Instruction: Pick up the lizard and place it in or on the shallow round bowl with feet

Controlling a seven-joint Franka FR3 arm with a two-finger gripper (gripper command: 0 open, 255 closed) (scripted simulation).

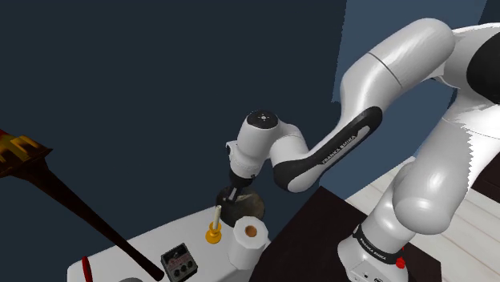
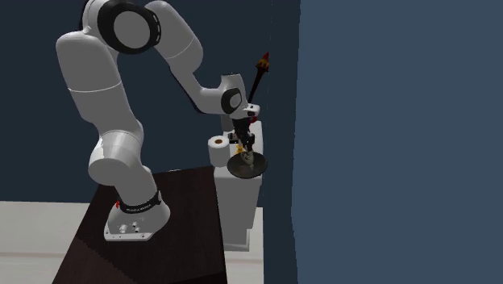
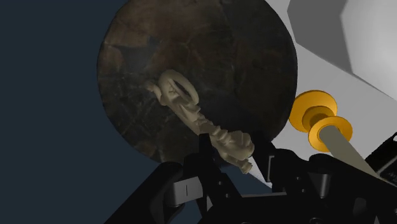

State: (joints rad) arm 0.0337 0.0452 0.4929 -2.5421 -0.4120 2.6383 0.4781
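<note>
1. Two black fingers (image 3: 205, 159) of the claw (image 3: 234, 156) stand only narrowly apart, pinching one end of the pale lizard (image 3: 191, 108).
2. From that pinch the lizard reaches out ahead of the claw, its curled far end over the middle of the dark round bowl (image 3: 210, 44).
3. The bowl lies directly beneath the claw; I cannot tell whether the lizard touches it.
4. Beside the claw, just off the bowl's rim, stands a yellow holder (image 3: 318, 118) with a pale stick.

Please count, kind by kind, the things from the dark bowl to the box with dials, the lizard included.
dark round bowl: 1
pale lizard: 1
yellow holder with stick: 1
white paper roll: 1
box with dials: 1
total: 5
</note>
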